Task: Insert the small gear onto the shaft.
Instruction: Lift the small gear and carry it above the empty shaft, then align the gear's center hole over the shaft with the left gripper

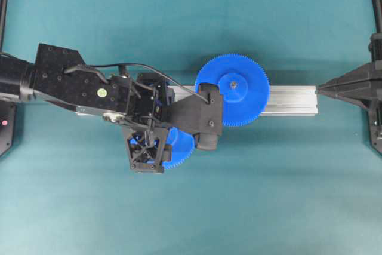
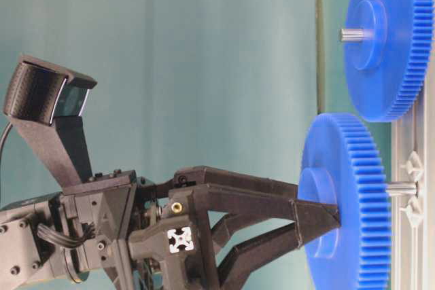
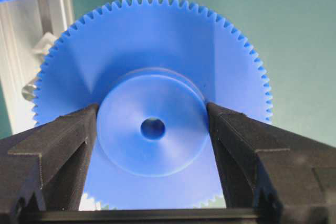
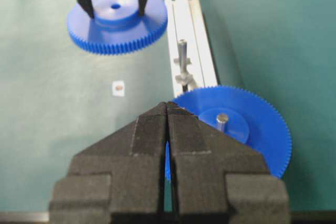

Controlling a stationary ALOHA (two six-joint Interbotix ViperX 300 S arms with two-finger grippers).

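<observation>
Teal mat (image 1: 89,207) is covering the table. Left gripper (image 3: 153,129) is holding the small gear (image 3: 152,77) by its hub, just beside the aluminium rail (image 1: 292,100), w/ the shaft (image 4: 182,52) still bare. Right gripper (image 4: 167,109) is resting w/ jaws pressed together near the larger gear (image 4: 252,124).

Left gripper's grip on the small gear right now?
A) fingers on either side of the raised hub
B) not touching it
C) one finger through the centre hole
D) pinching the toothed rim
A: in the left wrist view the left gripper has a finger on each side of the small gear's raised hub, centre hole unobstructed.
</observation>
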